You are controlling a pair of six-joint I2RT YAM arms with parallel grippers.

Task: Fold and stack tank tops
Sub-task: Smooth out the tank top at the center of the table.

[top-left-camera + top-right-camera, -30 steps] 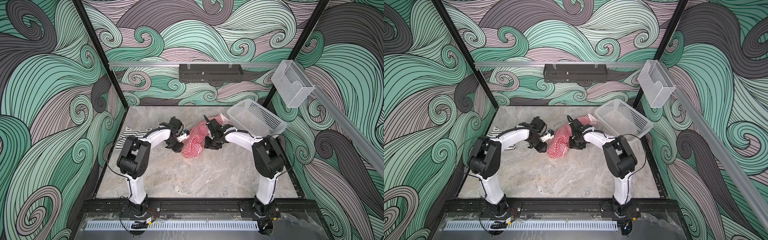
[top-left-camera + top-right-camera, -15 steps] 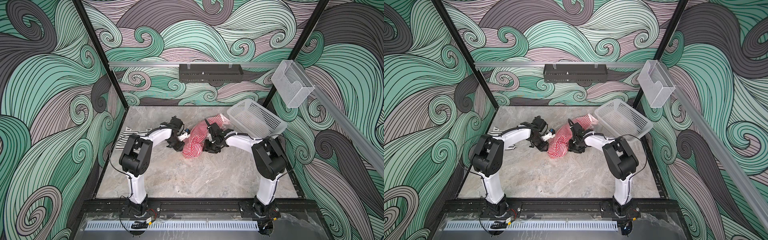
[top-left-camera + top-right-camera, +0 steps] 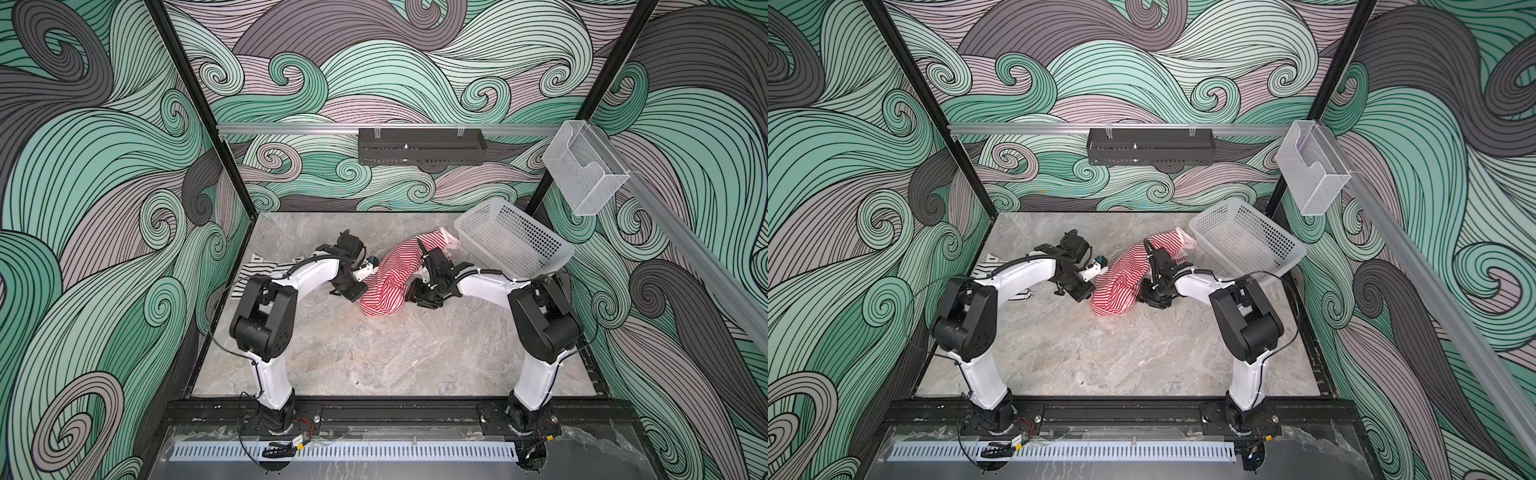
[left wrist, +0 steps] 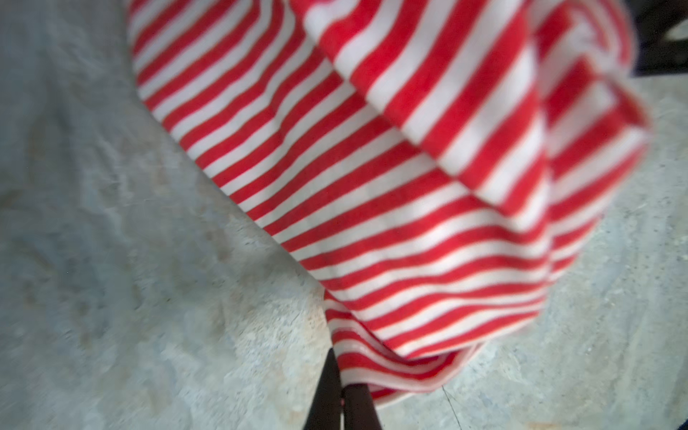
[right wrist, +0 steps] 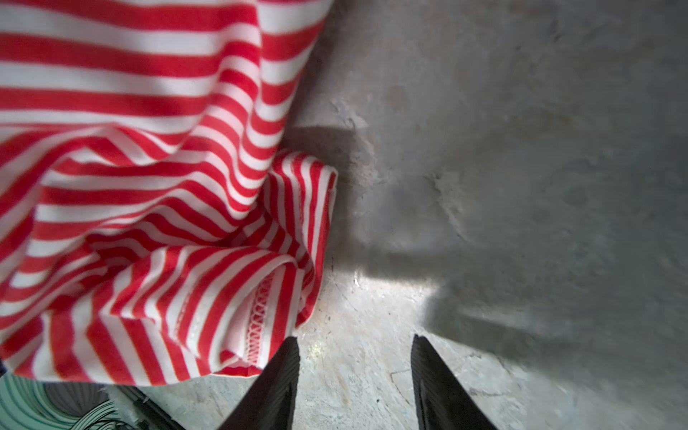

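1. Finds the red-and-white tank top (image 3: 388,278) bunched in a ridge near the middle of the table (image 3: 374,353). Long axis slanting from the basket (image 3: 515,245) at the far right corner down toward the near left.
2. Pinches the ridge's near end, at the hem, in the left gripper (image 4: 341,394): fingers pressed together, striped edge apparently caught at the tips, though blurred there.
3. Shows the right gripper (image 5: 354,346) with fingers clearly apart and only bare table between them; holds nothing.
4. Turns on this relation: stitched hem corner just beside one finger of the right gripper, outside the gap, on the side toward the left arm. Both arms flanking the ridge's near end, right gripper the nearer to that free corner. Probably needs a short sideways shift toward the cloth before any closing.
5. Shows the black-and-white tank top (image 3: 259,268) lying at the table's left edge, well apart from the red one, largely covered by the left arm.
6. Cannot tell straps from body inside the ridge, nor how many layers sit folded within. Cannot tell whether the far end rests on the basket's rim or only against it. Soft focus across the whole left wrist view.
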